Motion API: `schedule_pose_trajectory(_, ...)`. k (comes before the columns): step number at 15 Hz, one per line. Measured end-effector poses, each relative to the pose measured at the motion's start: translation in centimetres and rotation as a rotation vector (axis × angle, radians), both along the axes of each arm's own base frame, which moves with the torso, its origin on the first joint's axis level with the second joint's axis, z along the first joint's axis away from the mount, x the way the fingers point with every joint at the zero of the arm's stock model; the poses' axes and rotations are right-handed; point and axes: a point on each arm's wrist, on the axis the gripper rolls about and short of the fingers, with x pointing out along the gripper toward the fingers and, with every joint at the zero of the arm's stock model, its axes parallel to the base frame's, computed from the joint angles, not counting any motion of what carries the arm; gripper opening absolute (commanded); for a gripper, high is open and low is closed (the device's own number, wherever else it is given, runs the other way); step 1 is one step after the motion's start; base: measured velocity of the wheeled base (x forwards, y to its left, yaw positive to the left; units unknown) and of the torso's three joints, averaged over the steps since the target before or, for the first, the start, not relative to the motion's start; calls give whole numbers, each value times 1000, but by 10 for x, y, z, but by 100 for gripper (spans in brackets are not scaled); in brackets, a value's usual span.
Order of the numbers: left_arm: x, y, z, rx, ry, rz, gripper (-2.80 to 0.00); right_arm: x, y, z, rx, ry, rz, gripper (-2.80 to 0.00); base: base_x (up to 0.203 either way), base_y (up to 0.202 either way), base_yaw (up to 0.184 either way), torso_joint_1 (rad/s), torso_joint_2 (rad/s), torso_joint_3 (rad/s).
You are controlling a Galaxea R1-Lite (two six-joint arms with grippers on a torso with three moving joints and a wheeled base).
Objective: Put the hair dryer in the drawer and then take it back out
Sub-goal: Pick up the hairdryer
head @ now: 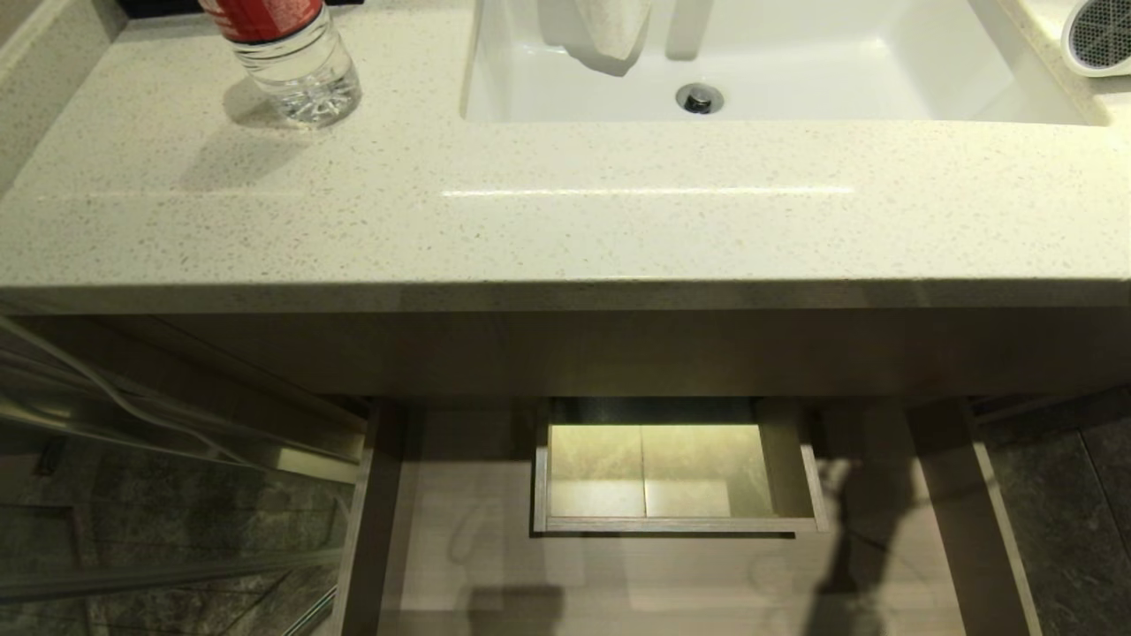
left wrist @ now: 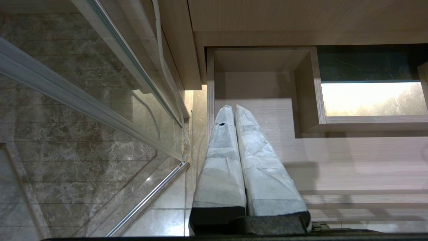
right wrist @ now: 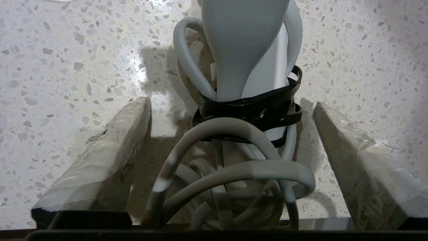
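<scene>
The white hair dryer (head: pixel 1098 35) lies on the speckled countertop at the far right, its grey mesh grille showing in the head view. In the right wrist view its handle (right wrist: pixel 245 47) is bound with a black strap (right wrist: pixel 254 112) and the grey cord (right wrist: pixel 234 167) is coiled beside it. My right gripper (right wrist: pixel 231 101) is open, one finger on each side of the handle and apart from it. The drawer (head: pixel 459 530) stands pulled out under the counter with nothing lying in it. My left gripper (left wrist: pixel 231 107) is shut on nothing and hangs over the drawer's left side (left wrist: pixel 334 160).
A clear red-labelled bottle (head: pixel 296 62) stands at the back left of the countertop (head: pixel 530 203). The white sink (head: pixel 884 79) holds a drain (head: pixel 699 98), with a faucet spout reaching over it. A boxed cut-out (head: pixel 680 473) sits mid-drawer. A glass door (head: pixel 132 495) is at the left.
</scene>
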Motion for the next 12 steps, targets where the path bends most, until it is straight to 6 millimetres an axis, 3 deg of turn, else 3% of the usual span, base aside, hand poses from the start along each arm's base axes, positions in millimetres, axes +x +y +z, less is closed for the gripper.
schedule_pose_trajectory(11, 0, 0, 0, 0, 0, 1, -280, 3, -2, 0, 19, -17, 5, 0, 0, 0, 0, 0, 0, 0)
schedule_pose_trajectory(12, 0, 0, 0, -1, 0, 1, -280, 2, -4, 1, 16, -25, -2, -195, 0, 0, 0, 0, 0, 0)
